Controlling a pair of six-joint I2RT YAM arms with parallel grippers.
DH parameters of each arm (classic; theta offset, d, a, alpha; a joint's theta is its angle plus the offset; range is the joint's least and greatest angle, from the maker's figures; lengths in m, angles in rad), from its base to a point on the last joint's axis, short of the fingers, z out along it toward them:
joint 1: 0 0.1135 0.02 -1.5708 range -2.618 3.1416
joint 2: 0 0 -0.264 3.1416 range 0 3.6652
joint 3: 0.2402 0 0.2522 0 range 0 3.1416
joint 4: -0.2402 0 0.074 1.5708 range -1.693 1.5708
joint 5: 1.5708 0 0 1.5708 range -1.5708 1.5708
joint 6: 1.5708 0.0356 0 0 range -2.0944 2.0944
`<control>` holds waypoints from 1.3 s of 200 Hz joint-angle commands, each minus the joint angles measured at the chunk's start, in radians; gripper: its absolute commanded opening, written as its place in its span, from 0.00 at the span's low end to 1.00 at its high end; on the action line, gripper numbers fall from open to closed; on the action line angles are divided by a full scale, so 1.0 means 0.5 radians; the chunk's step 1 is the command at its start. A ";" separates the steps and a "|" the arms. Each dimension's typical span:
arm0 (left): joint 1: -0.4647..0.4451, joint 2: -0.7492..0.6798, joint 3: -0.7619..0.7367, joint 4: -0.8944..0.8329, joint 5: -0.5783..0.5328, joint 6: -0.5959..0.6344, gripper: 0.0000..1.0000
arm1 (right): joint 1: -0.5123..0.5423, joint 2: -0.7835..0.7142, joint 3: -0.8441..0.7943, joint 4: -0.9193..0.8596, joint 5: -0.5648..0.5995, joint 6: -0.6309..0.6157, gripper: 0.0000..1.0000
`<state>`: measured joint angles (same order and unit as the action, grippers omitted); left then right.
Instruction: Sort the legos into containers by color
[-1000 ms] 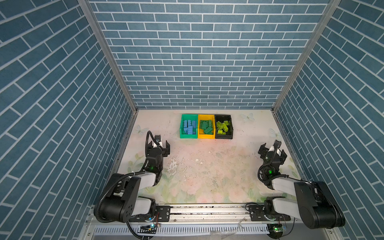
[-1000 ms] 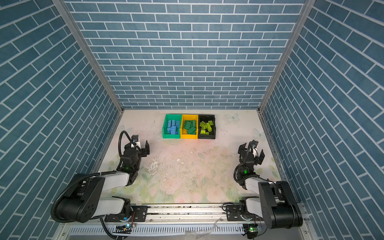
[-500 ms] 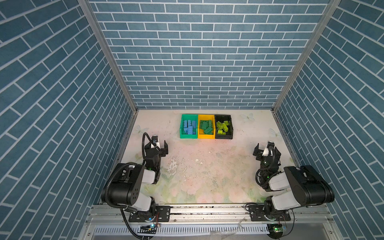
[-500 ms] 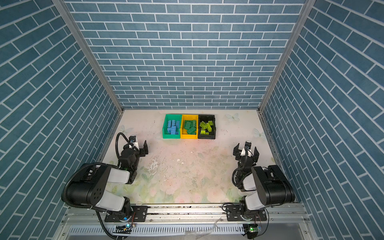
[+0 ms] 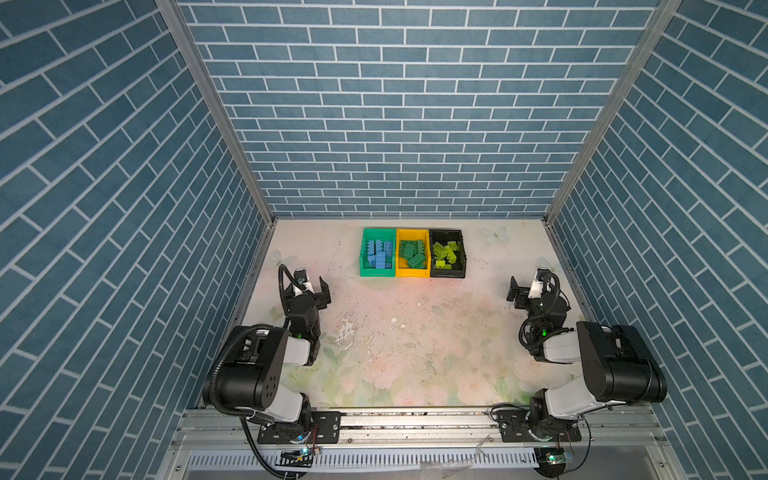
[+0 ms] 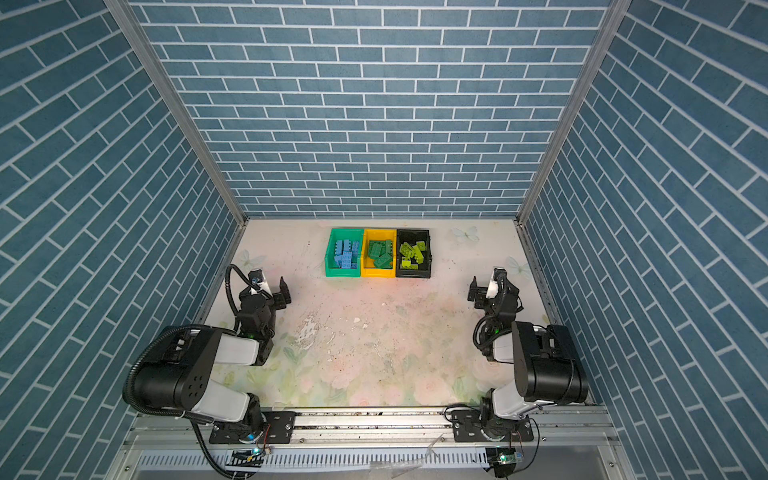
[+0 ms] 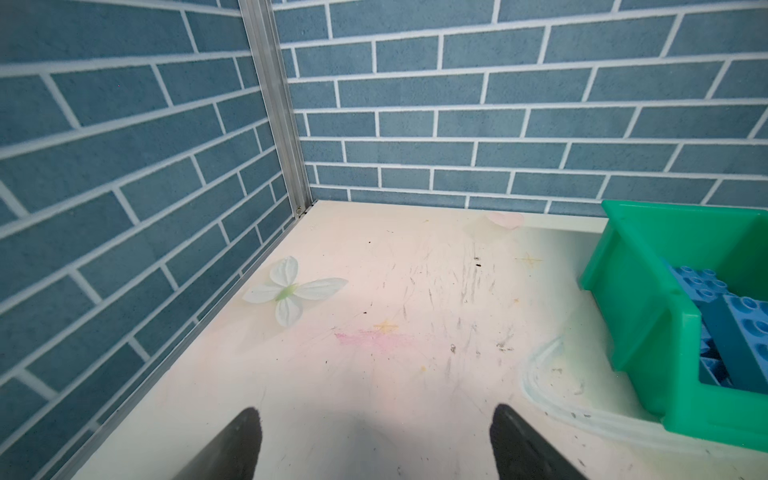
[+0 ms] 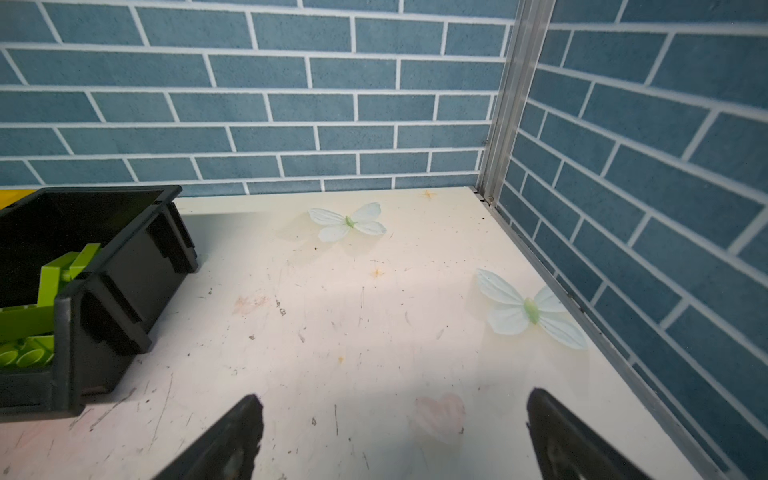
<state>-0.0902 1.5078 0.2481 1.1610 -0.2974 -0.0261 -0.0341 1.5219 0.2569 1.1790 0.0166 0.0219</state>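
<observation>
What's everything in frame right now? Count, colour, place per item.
green bin: 1, far centre of the table, leftmost of the row
yellow bin: 1, middle of the row
black bin: 1, rightmost of the row
light blue legos: a pile, count unclear, in the green bin
dark green legos: a pile, count unclear, in the yellow bin
lime legos: a pile, count unclear, in the black bin
table: 1, pale floral, scuffed
butterfly motifs: 3, white-green, near the table's side edges
walls: 3, blue brick pattern
rail: 1, metal, front edge
left gripper: 1, black, open, empty
right gripper: 1, black, open, empty
</observation>
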 commanded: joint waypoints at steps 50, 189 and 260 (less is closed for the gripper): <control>-0.010 0.000 -0.018 0.080 -0.062 -0.018 0.88 | 0.053 -0.002 -0.035 0.048 0.099 0.016 0.99; -0.009 0.000 -0.018 0.080 -0.062 -0.018 0.88 | 0.042 -0.010 0.007 -0.045 -0.024 -0.007 0.99; -0.010 -0.001 -0.018 0.080 -0.063 -0.017 0.88 | 0.024 -0.006 0.014 -0.054 -0.027 0.011 0.99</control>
<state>-0.0914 1.5078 0.2478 1.1656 -0.3180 -0.0303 -0.0139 1.5261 0.2405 1.1458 0.0151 0.0265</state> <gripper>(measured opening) 0.878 0.988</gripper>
